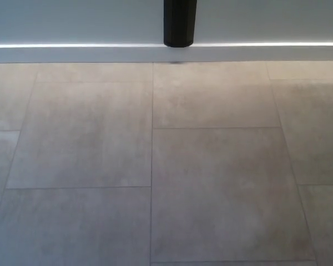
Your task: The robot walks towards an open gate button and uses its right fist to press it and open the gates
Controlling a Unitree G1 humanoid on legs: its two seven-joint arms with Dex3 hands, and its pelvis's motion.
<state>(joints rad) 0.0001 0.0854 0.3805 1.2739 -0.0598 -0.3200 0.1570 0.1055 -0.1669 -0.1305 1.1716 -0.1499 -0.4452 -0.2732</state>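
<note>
No gate button shows in the head view. A black cylindrical post (180, 23) hangs at the top centre, its lower end in front of a white wall (72, 22). A bright light strip (72, 45) runs along the wall's foot. Neither of my hands nor any part of my arms appears in the picture.
Large grey floor tiles (211, 194) with thin dark joints fill most of the view. A white baseboard ledge (266, 54) meets the floor at the top.
</note>
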